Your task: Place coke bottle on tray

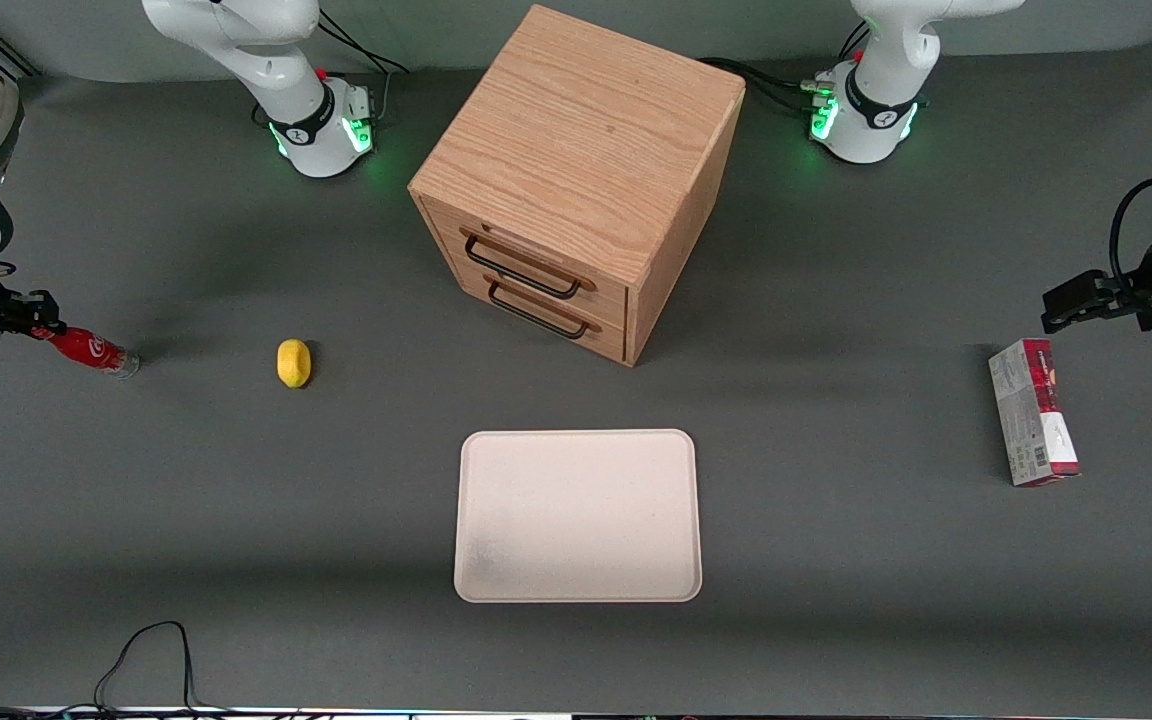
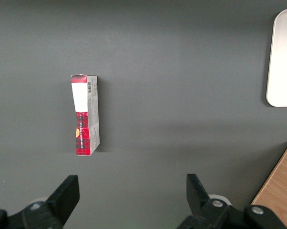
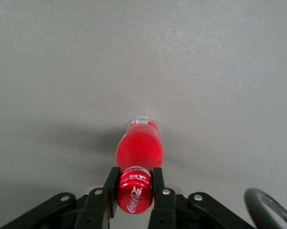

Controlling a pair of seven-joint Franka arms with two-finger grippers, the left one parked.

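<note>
- While the front view takes in the whole grey table (image 1: 836,560), the right wrist view shows only bare table and the gripper's catch.
- One wooden cabinet (image 1: 576,170) with two handled drawers stands farther from the front camera than the single tray (image 1: 578,515), which lies flat with nothing on it.
- One red-and-grey carton (image 1: 1032,411) lies toward the parked arm's end; the left wrist view shows its white end and barcode.
- One gripper (image 3: 135,183) sits at the working arm's end, its fingers pinching the neck of the one coke bottle (image 3: 138,148), well apart from the tray; the front view cuts the gripper off at its edge.
- One lemon (image 1: 293,362) rests near the bottle.
</note>
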